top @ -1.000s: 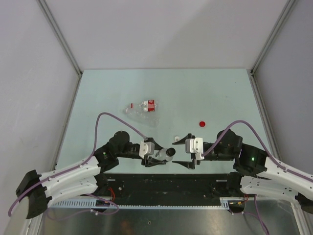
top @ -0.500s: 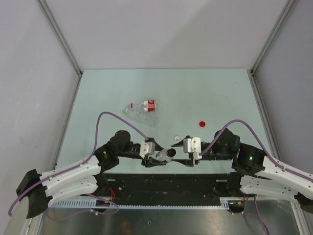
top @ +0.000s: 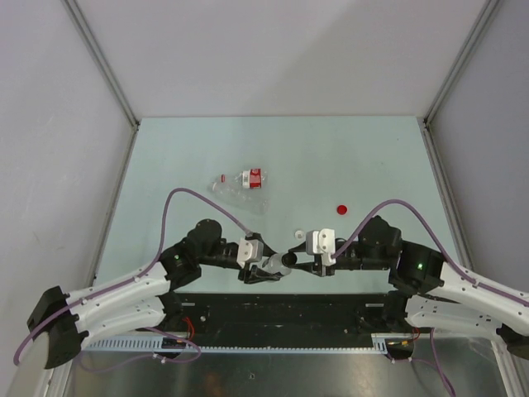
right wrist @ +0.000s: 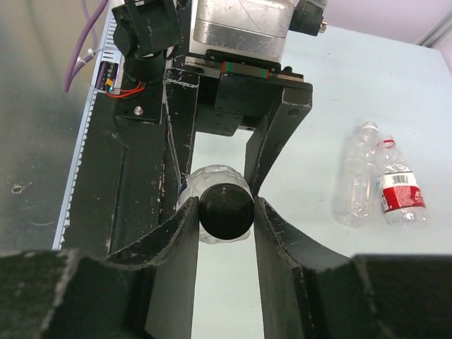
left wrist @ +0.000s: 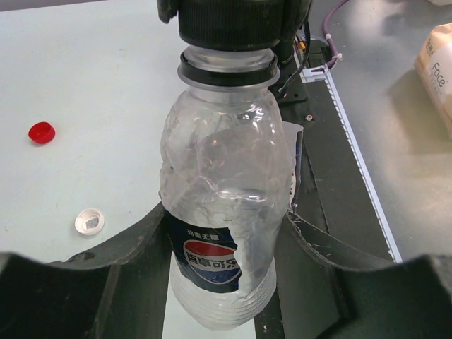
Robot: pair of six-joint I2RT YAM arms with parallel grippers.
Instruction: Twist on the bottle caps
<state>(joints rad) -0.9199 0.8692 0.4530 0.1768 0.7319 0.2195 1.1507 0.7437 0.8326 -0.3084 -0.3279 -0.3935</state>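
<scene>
Your bottle (left wrist: pixel 222 212) is held upright at the counter's (top: pixel 331 157) near edge, 6 o'clock, with the left jaws clamped on its body. The right jaws are closed on the black cap (right wrist: pixel 226 210) on its neck. The white cap (top: pixel 297 235) lies near at 1 o'clock, the red cap (top: pixel 341 208) farther off at 2. Two more bottles (top: pixel 240 184) lie at 11.

The right gripper (top: pixel 296 257) has slid leftward from where it stood a second ago, closing the gap to the bottle (left wrist: pixel 222 212). Its fingers (right wrist: pixel 169 244), wider apart earlier, have narrowed and now press both sides of the black cap (right wrist: pixel 226 210).
</scene>
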